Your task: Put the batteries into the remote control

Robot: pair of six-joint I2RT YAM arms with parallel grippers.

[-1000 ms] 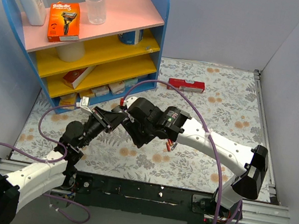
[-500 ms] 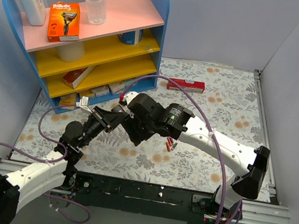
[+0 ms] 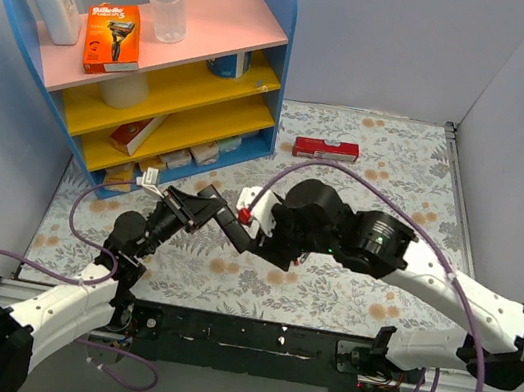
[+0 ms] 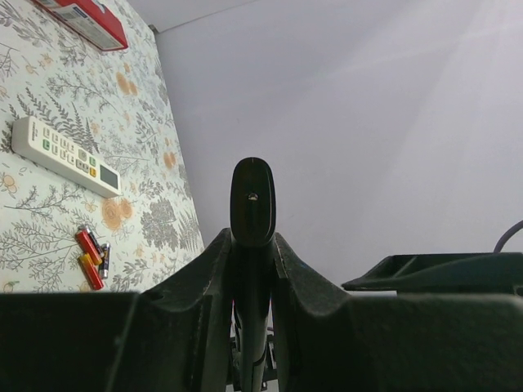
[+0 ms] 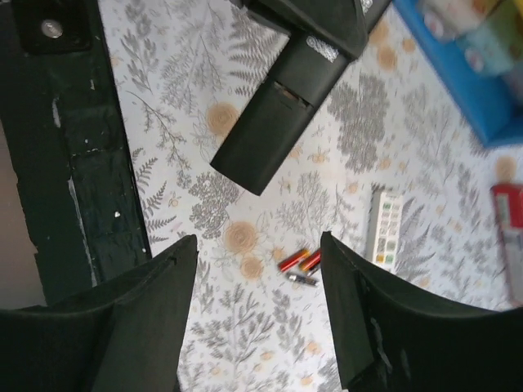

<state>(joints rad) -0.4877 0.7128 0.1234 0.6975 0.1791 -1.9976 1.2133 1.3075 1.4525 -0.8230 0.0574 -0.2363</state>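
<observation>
Batteries, tiny, red and dark, left end effector gripping black remote, right end effector open

A lab robot test cell: plain grey panels wall in a floral-clothed counter, with an aluminium rail along its near edge and a brightly painted shelf.

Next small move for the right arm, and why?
Probably bring the right gripper back to the held remote and close on its battery cover, which is still on. Its jaws are open and empty, the batteries lie loose on the mat in front of it, and the left gripper already grips the black remote off the mat.
</observation>
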